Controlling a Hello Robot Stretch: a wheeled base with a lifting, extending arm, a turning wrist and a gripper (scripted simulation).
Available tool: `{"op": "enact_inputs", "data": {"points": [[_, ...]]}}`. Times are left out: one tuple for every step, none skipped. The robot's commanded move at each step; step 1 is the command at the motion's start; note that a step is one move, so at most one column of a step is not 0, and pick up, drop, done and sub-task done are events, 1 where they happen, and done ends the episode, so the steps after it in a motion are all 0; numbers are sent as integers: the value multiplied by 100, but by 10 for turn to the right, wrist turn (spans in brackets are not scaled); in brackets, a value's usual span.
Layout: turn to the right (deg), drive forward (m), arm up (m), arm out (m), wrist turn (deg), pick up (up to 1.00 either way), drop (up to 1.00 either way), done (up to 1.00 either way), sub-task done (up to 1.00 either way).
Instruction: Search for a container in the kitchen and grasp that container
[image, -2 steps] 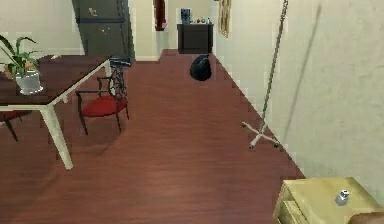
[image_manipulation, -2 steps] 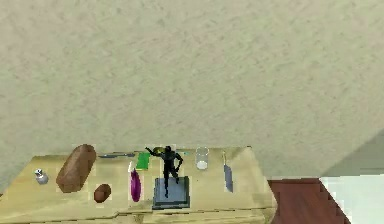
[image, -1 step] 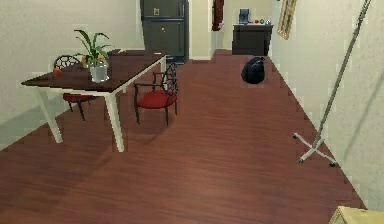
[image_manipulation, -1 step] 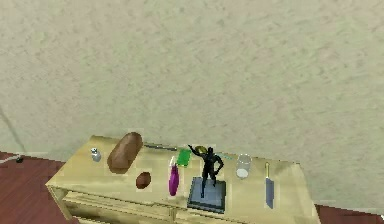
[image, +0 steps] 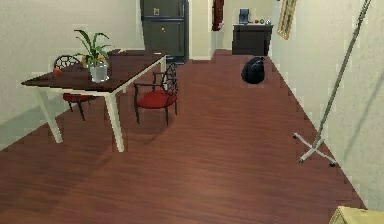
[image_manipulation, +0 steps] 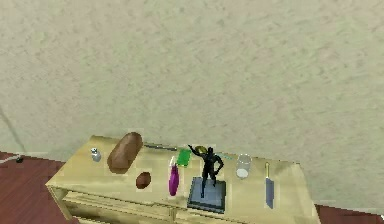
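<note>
The container (image_manipulation: 243, 166), as near as I can pick one out, is a small pale cylinder standing upright on top of a light wooden sideboard (image_manipulation: 296, 184) against a rough cream wall; whether it really is a jar or cup I cannot tell. Just to its left in the arm side view stands a dark statuette (image_manipulation: 208, 172) on a flat dark base, and to its right lies a knife with a blue-grey blade (image_manipulation: 269, 190). Further left are a purple oblong thing (image_manipulation: 172, 179) with something green (image_manipulation: 184, 156) at its upper end, a small brown oval lump (image_manipulation: 143, 180), a brown loaf (image_manipulation: 124, 150) and, near the sideboard's far left corner, a little grey shaker (image_manipulation: 96, 154). How the gripper stands I cannot tell. Looking ahead, a reddish wood floor (image: 210, 150) runs to the back of the room. At the forward view's left is a dark-topped table (image: 135, 66) on white legs, bearing a potted plant (image: 96, 55) and a small red thing (image: 58, 71), with a red-seated chair (image: 157, 97) beside it. A tall dark cabinet (image: 165, 25) and a low dark cabinet (image: 252, 40) stand at the far wall, a black rounded thing (image: 254, 70) sits on the floor near the low one, and a thin white stand (image: 322, 135) leans up along the right wall.
</note>
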Motion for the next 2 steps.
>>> {"op": "enact_inputs", "data": {"points": [[0,0,4,0,0,0,0,0,0],[0,0,0,40,0,0,0,0,0]]}}
